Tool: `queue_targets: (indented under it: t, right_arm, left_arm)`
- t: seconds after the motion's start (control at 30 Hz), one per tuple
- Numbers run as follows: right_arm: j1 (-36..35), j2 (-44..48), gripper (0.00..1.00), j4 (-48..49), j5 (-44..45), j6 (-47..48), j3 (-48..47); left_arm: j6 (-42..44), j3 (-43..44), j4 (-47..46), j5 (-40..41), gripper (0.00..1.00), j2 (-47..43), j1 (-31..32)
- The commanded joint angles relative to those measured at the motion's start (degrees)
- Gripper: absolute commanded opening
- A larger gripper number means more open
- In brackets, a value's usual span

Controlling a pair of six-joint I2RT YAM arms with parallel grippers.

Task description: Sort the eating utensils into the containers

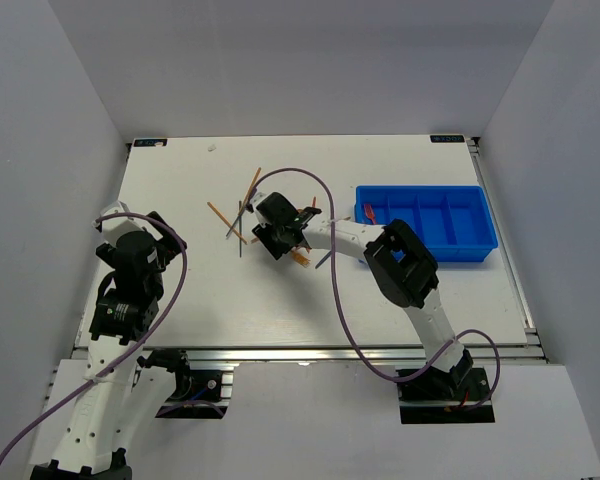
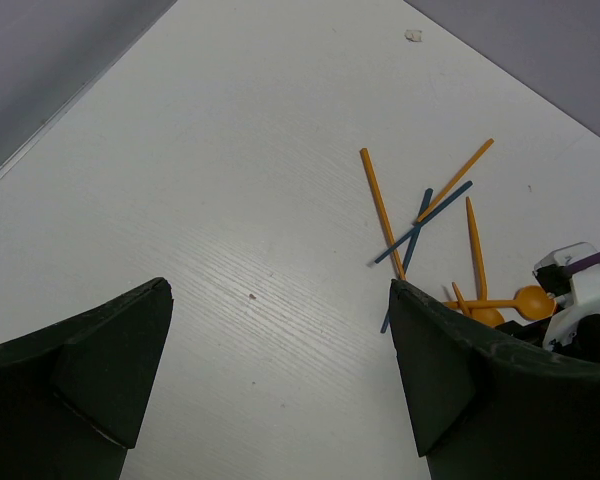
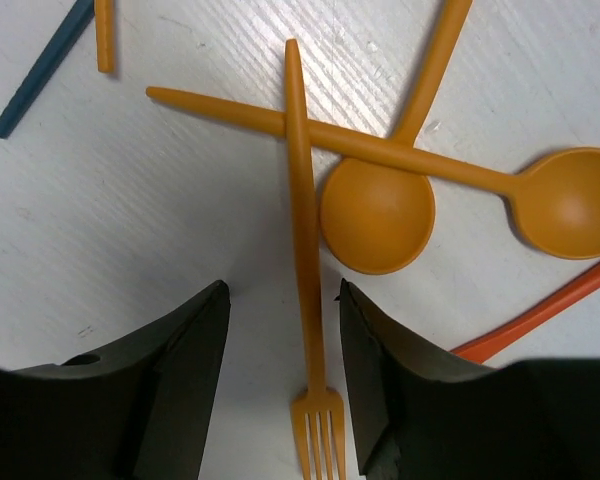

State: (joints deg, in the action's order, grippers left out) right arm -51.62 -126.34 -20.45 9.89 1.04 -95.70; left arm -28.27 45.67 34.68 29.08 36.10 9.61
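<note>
Right gripper (image 3: 282,298) hung part-open astride an orange fork (image 3: 303,230), not clamped on it, orange spoons (image 3: 377,215) crossed just beyond, left gripper (image 2: 280,300) stood wide open, empty.

no legible text, far-corner tags (image 1: 447,139) on table (image 1: 180,300) too small

Lab test cell: white table (image 1: 230,300), grey walls (image 1: 40,100).

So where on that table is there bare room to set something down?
Bare table lies between the left arm and the right arm near the front edge, and along the far edge behind the blue tray. The middle is crowded: utensils lie crossed there under the right gripper.
</note>
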Motion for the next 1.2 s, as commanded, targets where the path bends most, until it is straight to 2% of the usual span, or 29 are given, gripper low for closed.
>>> queue_targets:
  t: [0.0,0.1,0.13,0.17,0.2,0.3,0.33,0.4,0.57,0.73,0.97,1.17]
  right_arm:
    - [0.1,-1.1,0.53,0.6,-0.5,0.5,-1.4]
    - [0.1,-1.3,0.53,0.8,-0.4,0.1,-1.4]
    - [0.1,-1.4,0.50,0.8,-0.7,0.1,-1.5]
    - [0.1,-1.4,0.44,0.5,-1.1,0.1,-1.6]
    - [0.1,-1.4,0.33,0.2,-1.8,0.1,-1.7]
    - [0.1,-0.8,0.17,0.2,-4.1,-0.6,-1.3]
    - [0.1,-0.1,0.07,0.2,-5.0,-0.7,-0.8]
    - [0.1,1.2,0.00,0.3,-6.1,-2.6,-0.2]
    - [0.1,9.4,0.00,0.9,-9.4,-5.7,2.4]
    - [2.6,21.5,0.00,1.4,-2.9,-4.6,7.1]
    - [18.9,29.2,0.00,2.2,-0.1,-3.3,16.5]
    - [26.8,30.3,0.00,7.2,-0.7,-4.8,22.0]
  left_arm:
    - [0.6,-0.1,-0.7,-0.7,0.98,-0.5,0.1]
    - [0.6,-0.1,-0.7,-0.7,0.98,-0.4,0.0]
    - [0.6,-0.1,-0.7,-0.7,0.98,-0.3,0.1]
    - [0.6,-0.1,-0.7,-0.8,0.98,-0.3,0.1]
    - [0.6,-0.1,-0.7,-0.7,0.98,-0.4,0.1]
    - [0.6,-0.1,-0.7,-0.6,0.98,-0.5,0.1]
    - [0.6,-0.1,-0.7,-0.6,0.98,-0.5,0.0]
    - [0.6,-0.1,-0.7,-0.6,0.98,-0.5,0.0]
    - [0.7,-0.1,-0.7,-0.8,0.98,-0.4,0.0]
    - [0.6,-0.1,-0.6,-0.7,0.98,-0.6,0.0]
    - [0.7,-0.1,-0.7,-0.9,0.98,-0.8,0.0]
    - [0.8,-0.2,-0.9,-1.4,0.98,-0.3,0.0]
